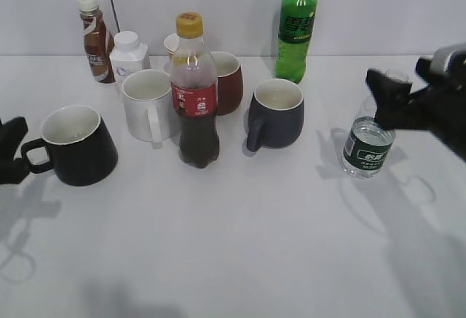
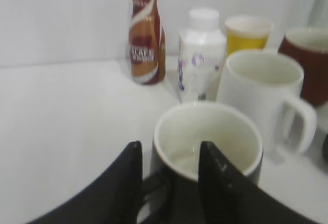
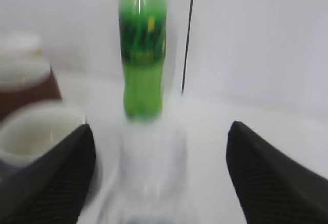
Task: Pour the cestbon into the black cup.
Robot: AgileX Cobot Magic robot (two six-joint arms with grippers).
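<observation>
white table (image 1: 240,252); only exterior view shows cestbon (image 1: 368,145) label.

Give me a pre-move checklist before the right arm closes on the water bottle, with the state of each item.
1. Cestbon upright on the table: ok.
2. Cap off for pouring: ok, mouth looks open.
3. Right pincer open, bottle between its fingers: ok.
4. Pincer contact with the bottle: cannot tell, the wrist view is blurred.
5. Black cup upright, inside looks empty: ok.
6. Left pincer at the cup handle, one finger on either side of the loop: ok; whether it grips, cannot tell.
</observation>
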